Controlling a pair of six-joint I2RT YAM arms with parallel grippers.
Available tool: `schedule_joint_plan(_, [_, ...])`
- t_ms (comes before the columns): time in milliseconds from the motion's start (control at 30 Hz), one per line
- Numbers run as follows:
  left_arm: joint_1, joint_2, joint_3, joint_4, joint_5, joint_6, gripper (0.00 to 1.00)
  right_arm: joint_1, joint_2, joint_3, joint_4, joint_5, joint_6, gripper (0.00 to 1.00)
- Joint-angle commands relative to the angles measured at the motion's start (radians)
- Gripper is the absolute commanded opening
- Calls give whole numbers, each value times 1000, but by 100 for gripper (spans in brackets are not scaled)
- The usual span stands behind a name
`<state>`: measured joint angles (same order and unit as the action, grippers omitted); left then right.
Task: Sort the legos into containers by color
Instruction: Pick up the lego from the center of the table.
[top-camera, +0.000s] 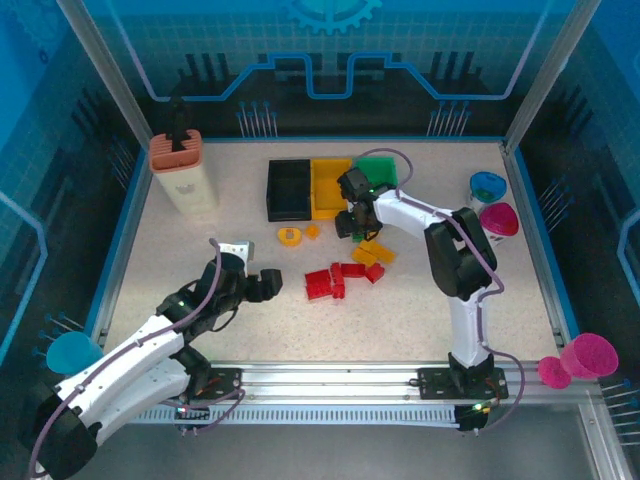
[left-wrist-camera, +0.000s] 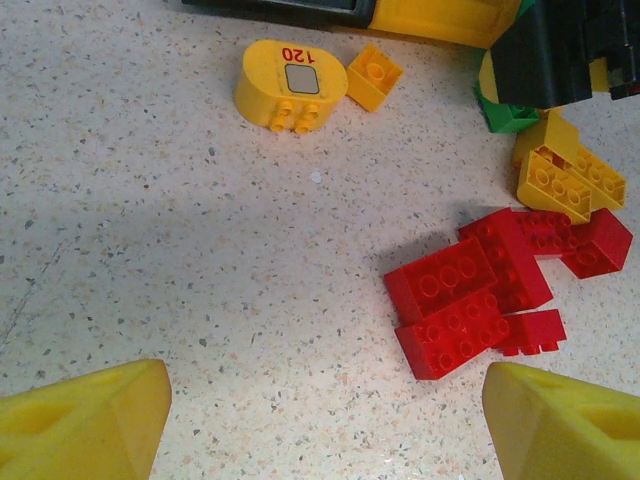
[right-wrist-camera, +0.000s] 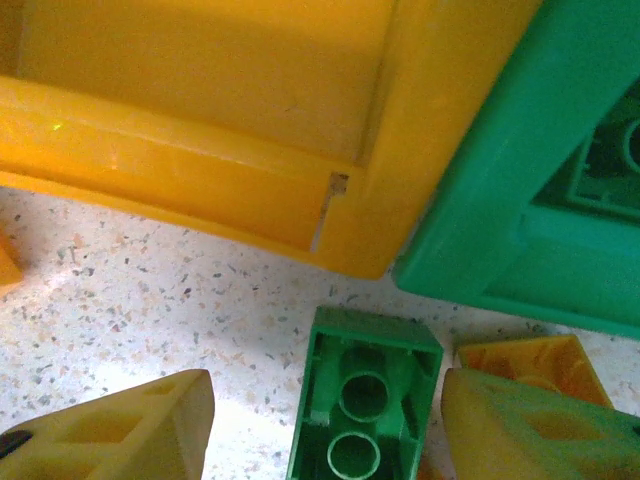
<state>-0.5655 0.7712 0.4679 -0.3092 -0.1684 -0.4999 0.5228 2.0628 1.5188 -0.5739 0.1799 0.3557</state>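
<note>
Three bins stand side by side at the back of the table: black (top-camera: 289, 190), yellow (top-camera: 330, 186) and green (top-camera: 380, 168). My right gripper (top-camera: 352, 218) is open just in front of the yellow bin (right-wrist-camera: 200, 90) and green bin (right-wrist-camera: 530, 170). An upside-down green brick (right-wrist-camera: 362, 400) lies on the table between its fingers, nearer the right one. My left gripper (top-camera: 266, 284) is open over bare table, left of a heap of red bricks (left-wrist-camera: 470, 300). Yellow bricks (left-wrist-camera: 565, 175) lie beyond the heap. Further left are a round yellow piece (left-wrist-camera: 290, 85) and a small yellow brick (left-wrist-camera: 373, 75).
A tall beige box with a salmon top (top-camera: 185, 172) stands at the back left. A blue cup (top-camera: 487, 186) and a pink cup (top-camera: 500, 219) sit at the right. More pink cups (top-camera: 588, 356) and a blue cup (top-camera: 70, 351) lie outside the table frame.
</note>
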Motion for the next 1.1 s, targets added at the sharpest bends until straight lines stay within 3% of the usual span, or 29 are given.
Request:
schedule_joint_plan(0, [4, -10, -15, -10, -6, -15, 82, 0, 37, 17, -13, 8, 15, 61])
schedule_joint_plan(533, [5, -11, -10, -7, 1, -16, 82, 66, 57, 2, -51, 100, 23, 60])
schedule_joint_plan(833, [5, -18, -18, -9, -3, -17, 82, 75, 71, 8, -49, 69, 38, 58])
schedule_joint_plan(933, [4, -17, -20, -6, -5, -17, 82, 76, 63, 2, -47, 55, 42, 53])
schedule_joint_plan(1067, [4, -18, -19, -5, -5, -14, 82, 83, 33, -17, -36, 50, 45, 37])
